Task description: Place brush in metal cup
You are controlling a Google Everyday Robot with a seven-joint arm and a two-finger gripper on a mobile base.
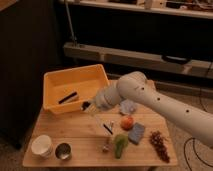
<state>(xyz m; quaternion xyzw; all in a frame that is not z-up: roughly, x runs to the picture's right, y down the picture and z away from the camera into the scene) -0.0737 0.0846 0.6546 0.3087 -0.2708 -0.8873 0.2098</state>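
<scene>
My gripper (pixel 88 106) hangs over the wooden table (pixel 75 131), just in front of the yellow bin (pixel 75 80). It is shut on the upper end of the brush (pixel 101 122). The brush is slim and white and slants down to the right, with its dark end section low over the table. The metal cup (pixel 63 151) stands at the table's front left, well below and left of the gripper. It is beside the white cup (pixel 42 146).
A flat black bar (pixel 67 97) lies in the yellow bin. A small metal fork (pixel 106 146), a green item (pixel 120 145), an orange fruit (pixel 127 122), a blue sponge (pixel 136 133), dark grapes (pixel 160 145) and a pale cloth (pixel 129 106) lie on the table's right half.
</scene>
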